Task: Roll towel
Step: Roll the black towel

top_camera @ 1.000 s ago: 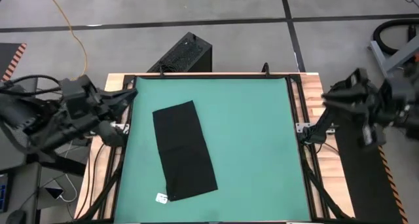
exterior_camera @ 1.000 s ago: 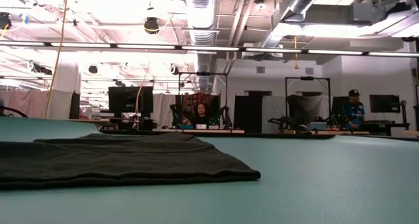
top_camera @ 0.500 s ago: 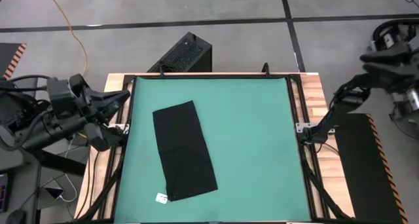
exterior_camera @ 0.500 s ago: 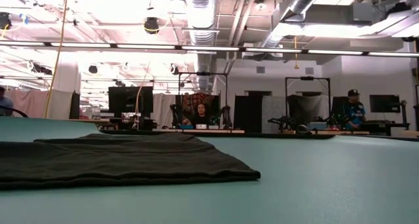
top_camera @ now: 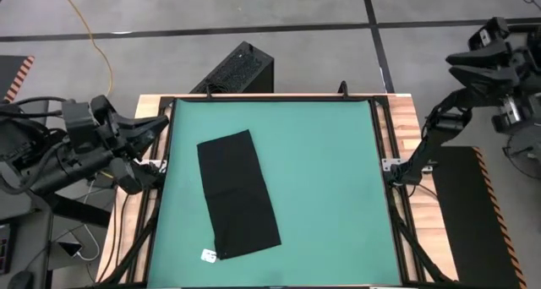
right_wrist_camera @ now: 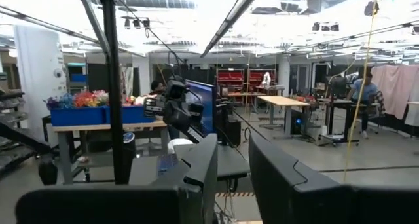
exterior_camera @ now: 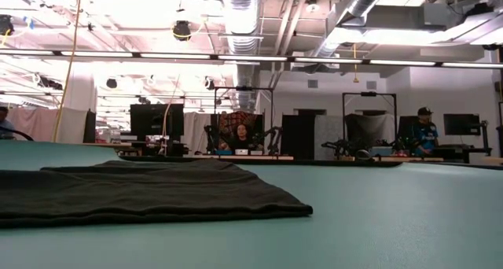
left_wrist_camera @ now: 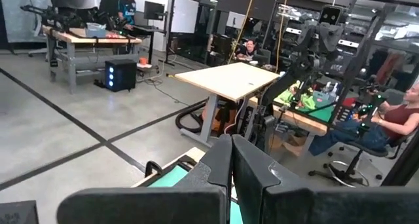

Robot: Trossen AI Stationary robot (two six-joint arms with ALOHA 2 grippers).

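Your towel [top_camera: 237, 194] lies flat and unrolled on the left half of the green mat [top_camera: 330, 179], so all the rolling remains. Your left gripper [left_wrist_camera: 232, 160] waits off the table's left edge, fingers pressed together; your right gripper [right_wrist_camera: 232, 160], slightly parted, is raised beyond the right edge.

1. towel [top_camera: 237, 195] was plain black, with a small white tag [top_camera: 208, 255] at one edge
2. mat [top_camera: 330, 179] was solid green, no pattern
3. table [top_camera: 407, 120] edges showed light wood
4. box [top_camera: 236, 70] off the table was black, ribbed
5. cable [top_camera: 95, 37] on grey floor was orange-yellow
6. both arms were dark
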